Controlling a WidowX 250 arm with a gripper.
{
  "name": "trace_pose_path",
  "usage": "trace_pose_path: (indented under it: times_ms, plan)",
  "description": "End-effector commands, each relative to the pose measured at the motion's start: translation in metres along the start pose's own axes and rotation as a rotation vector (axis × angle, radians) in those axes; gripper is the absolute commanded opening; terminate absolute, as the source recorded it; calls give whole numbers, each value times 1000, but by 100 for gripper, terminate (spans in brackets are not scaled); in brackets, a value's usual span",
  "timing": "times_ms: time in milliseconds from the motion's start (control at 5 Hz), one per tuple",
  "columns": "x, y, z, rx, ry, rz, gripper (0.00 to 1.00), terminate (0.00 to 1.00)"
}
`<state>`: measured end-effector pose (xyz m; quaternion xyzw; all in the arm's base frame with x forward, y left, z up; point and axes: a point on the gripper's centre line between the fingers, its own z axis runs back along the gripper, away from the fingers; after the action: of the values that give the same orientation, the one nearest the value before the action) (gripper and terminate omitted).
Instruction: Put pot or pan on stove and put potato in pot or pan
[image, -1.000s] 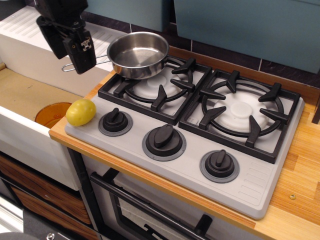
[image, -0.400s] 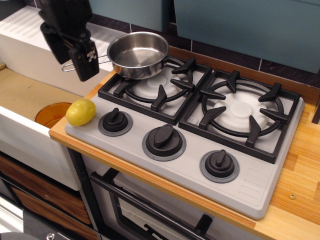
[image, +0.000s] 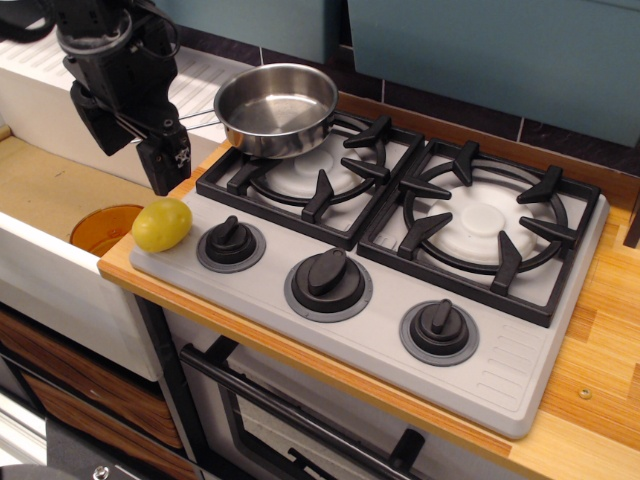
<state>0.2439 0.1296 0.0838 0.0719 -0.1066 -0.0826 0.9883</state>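
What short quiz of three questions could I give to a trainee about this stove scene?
1. True or false: the pan sits on the grate of the stove's left burner.
2. Where does the potato lie?
A. inside the pan
B. on the stove's front left corner, beside the left knob
C. on the right burner
3. Fill in: the gripper hangs above the potato with its fingers ____.

Key
1. True; it sits toward the back left of that grate.
2. B
3. Open, with nothing between them.
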Motion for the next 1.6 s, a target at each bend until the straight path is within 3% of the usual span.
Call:
trace_pose_path:
  times_ms: [0, 400, 1000, 1400]
  plan:
    - [-8, 13, 2, -14, -73, 22, 100, 0]
    - [-15, 11, -17, -52, -125, 25, 100, 0]
    - [-2, 1, -33, -94, -173, 31, 100, 0]
    - [0, -3, -37, -108, -179, 34, 100, 0]
